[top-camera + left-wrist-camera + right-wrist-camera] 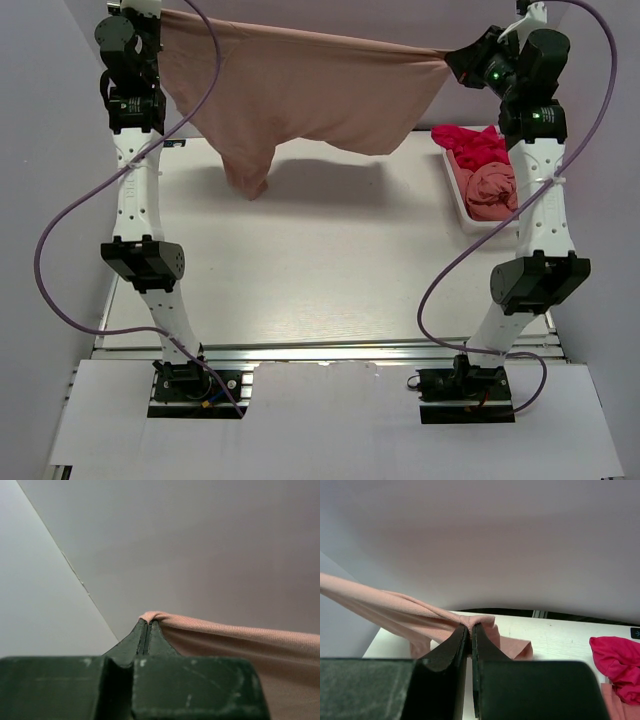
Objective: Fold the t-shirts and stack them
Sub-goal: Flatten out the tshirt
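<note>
A salmon-pink t-shirt (pixel 300 90) hangs stretched in the air across the far end of the table, held at its two upper corners. My left gripper (pixel 158 14) is shut on its left corner; the wrist view shows the pink hem (pixel 225 630) pinched at the fingertips (pixel 145 622). At the other corner my right gripper (pixel 450 58) is shut on bunched pink cloth (pixel 420 615), which is squeezed between its fingertips (pixel 471 627). A sleeve dangles lowest at the left (pixel 245 180). A magenta-red t-shirt (pixel 470 145) and another pink t-shirt (pixel 492 190) lie crumpled in the basket.
A white basket (pixel 455 195) stands at the table's right edge beside the right arm. The white tabletop (pixel 330 260) lies below the hanging shirt. Purple cables loop from both arms. Grey walls stand close behind and at the sides.
</note>
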